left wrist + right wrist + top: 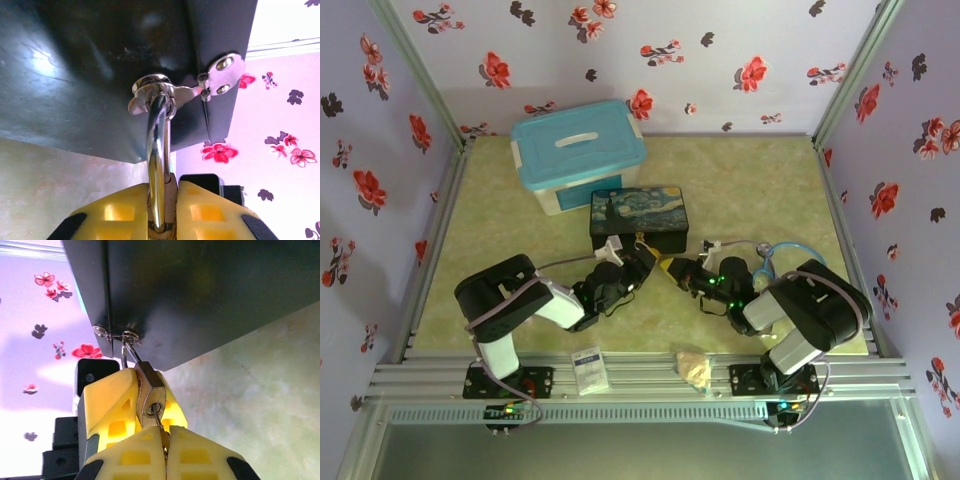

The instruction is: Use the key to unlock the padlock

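blocked: painted box mid-worktop, lidded bin just behind its left end | tight: left gripper and right gripper meet at box front | free: worktop right of box, through far-right corner

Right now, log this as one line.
left fingers: small brass padlock held | right fingers: thin metal key held, in keyhole | silver shackle through box clasp

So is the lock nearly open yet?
Partway. Done: the left fingers hold the padlock steady, and the key sits in its keyhole. In hand: the right fingers pinch the key, ready to turn it. Left: the shackle is hooked through the clasp on the box and looks shut, so the lock has not popped open.
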Action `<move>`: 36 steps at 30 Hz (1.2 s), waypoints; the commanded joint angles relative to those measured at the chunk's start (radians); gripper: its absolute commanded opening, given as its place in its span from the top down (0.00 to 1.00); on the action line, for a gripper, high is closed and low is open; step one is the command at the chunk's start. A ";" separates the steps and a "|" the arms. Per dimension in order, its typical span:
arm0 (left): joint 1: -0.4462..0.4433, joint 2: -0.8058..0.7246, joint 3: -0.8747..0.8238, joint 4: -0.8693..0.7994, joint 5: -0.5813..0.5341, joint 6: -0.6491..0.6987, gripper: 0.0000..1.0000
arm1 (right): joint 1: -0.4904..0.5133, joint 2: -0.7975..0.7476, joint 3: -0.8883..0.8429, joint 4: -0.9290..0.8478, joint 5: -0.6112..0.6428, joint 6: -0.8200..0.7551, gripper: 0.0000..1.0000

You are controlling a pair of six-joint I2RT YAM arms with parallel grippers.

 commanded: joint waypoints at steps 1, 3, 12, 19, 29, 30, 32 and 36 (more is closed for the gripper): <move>-0.046 -0.026 0.035 0.097 0.153 0.037 1.00 | -0.012 0.046 0.062 0.094 -0.144 0.116 1.00; -0.046 -0.034 0.040 0.098 0.157 0.038 1.00 | -0.015 0.080 0.076 0.094 -0.168 0.129 1.00; -0.052 -0.034 0.042 0.100 0.170 0.035 1.00 | -0.139 0.072 0.097 0.094 -0.291 0.199 1.00; -0.060 -0.044 0.062 0.099 0.197 0.045 1.00 | -0.162 0.102 0.111 0.094 -0.337 0.220 1.00; -0.081 -0.001 0.106 0.100 0.208 0.031 1.00 | -0.091 0.046 0.149 0.094 -0.263 0.171 1.00; -0.081 -0.001 0.104 0.101 0.208 0.032 1.00 | -0.097 0.049 0.145 0.094 -0.260 0.170 1.00; -0.081 -0.001 0.103 0.100 0.207 0.032 1.00 | -0.109 0.068 0.141 0.094 -0.266 0.158 1.00; -0.081 -0.004 0.087 0.100 0.193 0.031 1.00 | -0.112 0.092 0.115 0.094 -0.249 0.129 0.81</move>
